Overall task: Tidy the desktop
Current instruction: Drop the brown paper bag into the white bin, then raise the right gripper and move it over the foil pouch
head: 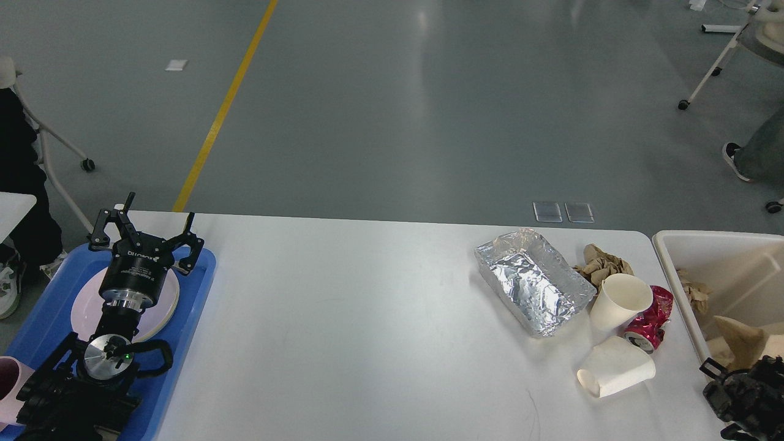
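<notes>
Five bits of litter—foil tray (pixel 534 288), two paper cups (pixel 618 301), crushed can (pixel 650 317), brown paper (pixel 603 264)—crowd the desktop's (pixel 343 318) right end beside the bin (pixel 674 257), likely for binning, while the left gripper (pixel 147 229) hovers spread and empty over the far-left blue tray's (pixel 202 288) plate (pixel 82 306); the right gripper's (pixel 744 392) opening I cannot tell.

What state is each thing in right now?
Left gripper: jaws open, empty, above the plate.
Foil tray: crumpled, empty.
Far paper cup: upright.
Near paper cup: on its side.
Can: crushed.
Brown paper: crumpled.
Bin: holds brown paper.
Right gripper: cannot tell.
</notes>
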